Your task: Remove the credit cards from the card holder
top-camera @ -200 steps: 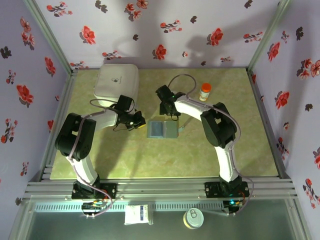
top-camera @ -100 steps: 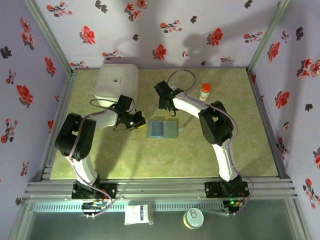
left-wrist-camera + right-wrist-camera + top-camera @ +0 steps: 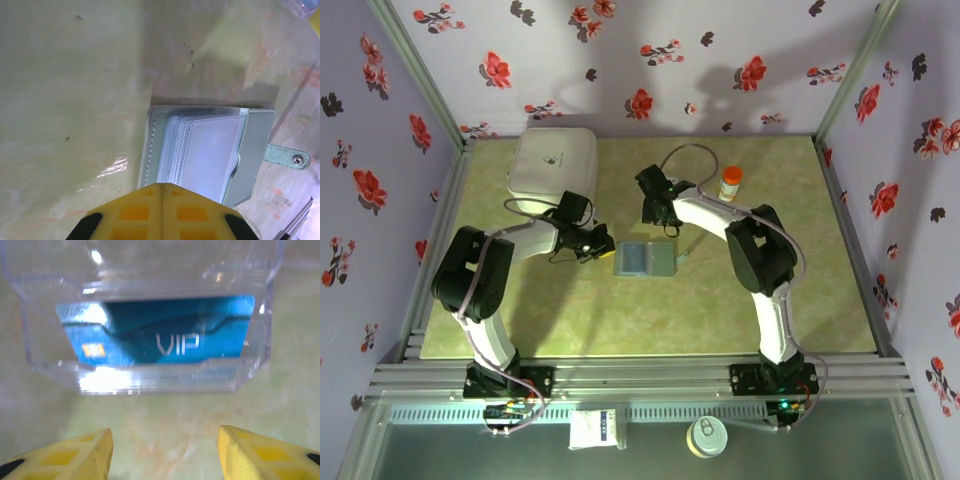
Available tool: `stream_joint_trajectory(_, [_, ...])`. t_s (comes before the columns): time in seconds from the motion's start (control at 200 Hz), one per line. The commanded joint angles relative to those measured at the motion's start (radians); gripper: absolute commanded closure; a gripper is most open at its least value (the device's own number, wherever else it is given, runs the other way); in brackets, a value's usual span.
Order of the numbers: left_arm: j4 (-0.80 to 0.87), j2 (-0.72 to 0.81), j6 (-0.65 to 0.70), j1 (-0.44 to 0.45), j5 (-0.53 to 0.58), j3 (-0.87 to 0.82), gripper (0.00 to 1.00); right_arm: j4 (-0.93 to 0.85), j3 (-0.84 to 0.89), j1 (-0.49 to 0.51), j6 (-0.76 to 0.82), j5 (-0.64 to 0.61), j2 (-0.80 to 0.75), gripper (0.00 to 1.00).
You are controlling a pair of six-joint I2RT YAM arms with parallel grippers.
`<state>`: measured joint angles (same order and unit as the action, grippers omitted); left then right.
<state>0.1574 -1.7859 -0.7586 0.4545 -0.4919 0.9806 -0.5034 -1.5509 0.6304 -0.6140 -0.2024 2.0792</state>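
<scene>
- The card holder (image 3: 645, 260) lies open and flat on the green table (image 3: 620, 320). Its 2 panels sit side by side, with a stack of pale clear sleeves (image 3: 207, 145) showing inside.
- A short strap (image 3: 277, 155) with 1 round stud (image 3: 298, 160) sticks out from the card holder's right panel.
- The left gripper (image 3: 161, 192) is at the card holder's left edge as seen from above. Its 2 yellow fingers are pressed together with nothing between them. I cannot tell whether the tips touch the card holder.
- 1 blue card (image 3: 160, 340), marked "VIP", is out of the card holder and rests inside a clear case (image 3: 150, 382).
- The right gripper (image 3: 164, 440) hangs just past the card holder's far edge, facing the clear case. Its jaws stand partly apart and hold nothing, with bare table between the 2 fingers.
- A white box (image 3: 553, 163) sits beyond the card holder and to its left, well apart from it.
- An orange bottle (image 3: 730, 183) with an orange cap stands beyond the card holder and to its right, also well apart.
</scene>
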Motion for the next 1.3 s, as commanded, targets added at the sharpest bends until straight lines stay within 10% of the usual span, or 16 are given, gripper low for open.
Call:
stream_joint_trajectory(0.0, [0.02, -0.011, 0.021, 0.01, -0.027, -0.006, 0.98, 0.057, 0.076, 0.005, -0.034, 0.115, -0.105, 0.44])
stream_joint_trajectory(0.4, [0.047, -0.051, 0.048, 0.025, -0.054, 0.008, 1.0, 0.35, 0.389, 0.03, -0.166, 0.487, -0.216, 0.56])
stream_joint_trajectory(1.025, [0.12, -0.08, 0.066, 0.026, 0.001, 0.022, 1.0, 0.246, 0.448, 0.081, -0.154, 0.365, -0.295, 0.64])
stream_joint_trajectory(1.295, [0.113, -0.077, 0.049, 0.027, 0.001, 0.007, 1.0, 0.386, 0.463, 0.083, -0.2, 0.603, -0.264, 0.66])
